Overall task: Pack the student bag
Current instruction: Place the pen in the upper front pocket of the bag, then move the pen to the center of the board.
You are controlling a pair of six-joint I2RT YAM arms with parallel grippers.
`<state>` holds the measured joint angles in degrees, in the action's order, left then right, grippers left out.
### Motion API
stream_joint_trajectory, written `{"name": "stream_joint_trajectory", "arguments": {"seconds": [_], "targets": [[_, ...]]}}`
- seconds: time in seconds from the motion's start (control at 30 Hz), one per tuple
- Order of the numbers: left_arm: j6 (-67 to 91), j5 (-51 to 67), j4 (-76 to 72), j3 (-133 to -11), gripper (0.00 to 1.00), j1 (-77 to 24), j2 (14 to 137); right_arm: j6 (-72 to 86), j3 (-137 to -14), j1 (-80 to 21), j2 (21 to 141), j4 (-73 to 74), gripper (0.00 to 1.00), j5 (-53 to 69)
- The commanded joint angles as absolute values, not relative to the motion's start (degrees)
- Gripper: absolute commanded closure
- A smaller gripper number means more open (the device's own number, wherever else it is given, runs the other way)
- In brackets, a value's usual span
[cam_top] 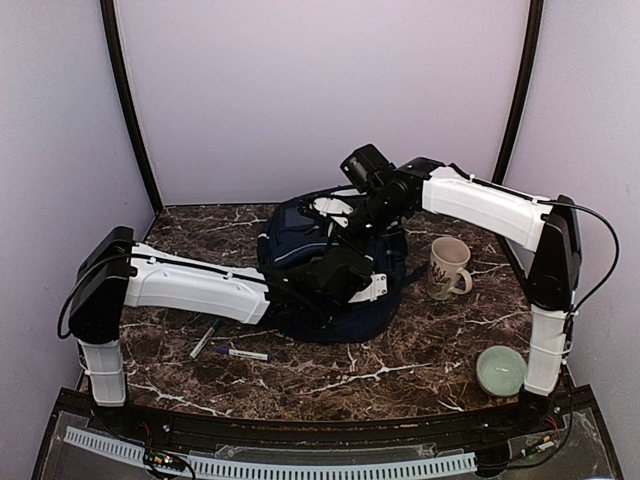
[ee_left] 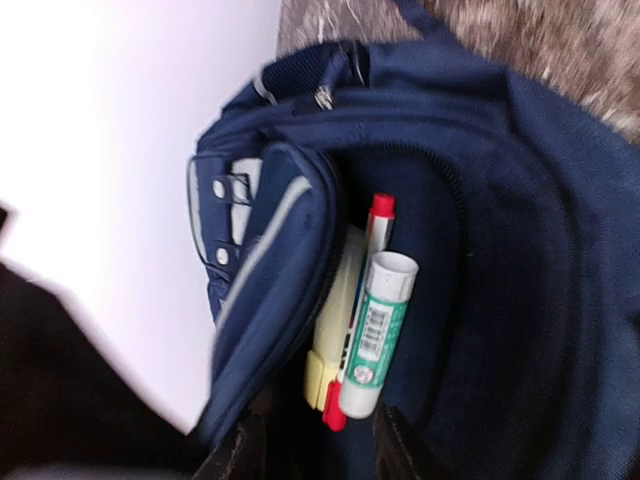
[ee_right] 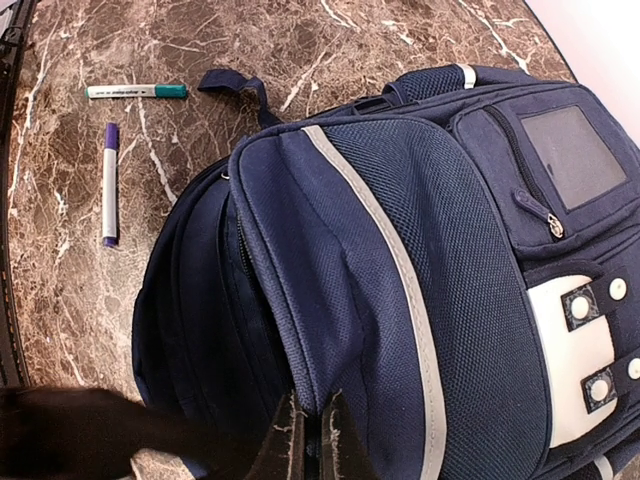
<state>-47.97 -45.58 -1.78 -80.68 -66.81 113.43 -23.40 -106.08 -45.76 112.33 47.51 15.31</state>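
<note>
Closest to our lens, the right gripper (ee_right: 310,440) was clenched on a front-pocket edge of the large navy-blue fabric student bag (ee_right: 400,250). We saw that bag lying on its back mid-table on the brown marble-patterned tabletop (cam_top: 400,370), its long axis running near to far and its top handle toward the near-left. Our left gripper (ee_left: 320,445) stood released, fingers parted, just below a white-and-green glue stick (ee_left: 378,335) in the open compartment.
</note>
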Motion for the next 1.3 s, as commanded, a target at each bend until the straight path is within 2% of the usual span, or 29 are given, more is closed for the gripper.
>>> {"name": "stream_joint_trajectory", "arguments": {"seconds": [0.0,0.13,0.3,0.53,0.63,0.87,1.27], "targets": [[-40.32,-49.4,1.38,-79.07,0.6,-70.25,105.83,-22.94,-107.33,-47.0,110.96,46.23,1.0,19.42],[-32.48,-50.79,8.51,-76.73,0.6,-73.26,102.79,-22.98,-107.23,-46.9,111.01,46.23,1.0,19.29],[-11.97,-45.76,24.4,-74.2,0.62,-75.26,95.91,-23.24,-106.6,-46.92,111.17,45.99,1.0,18.62],[6.93,-40.2,28.55,-61.3,0.57,-74.37,81.34,-23.42,-105.13,-46.79,111.47,45.27,1.0,19.5],[15.75,-34.99,32.46,-59.1,0.57,-70.42,77.63,-23.3,-104.82,-46.86,112.03,45.27,1.0,20.39],[25.51,-21.03,35.58,-53.77,0.57,-58.71,73.83,-23.2,-103.91,-47.04,112.76,45.14,1.0,21.24],[34.6,-10.54,36.46,-45.8,0.58,-43.55,70.72,-23.29,-103.54,-47.76,113.02,45.18,1.0,21.26]]}}
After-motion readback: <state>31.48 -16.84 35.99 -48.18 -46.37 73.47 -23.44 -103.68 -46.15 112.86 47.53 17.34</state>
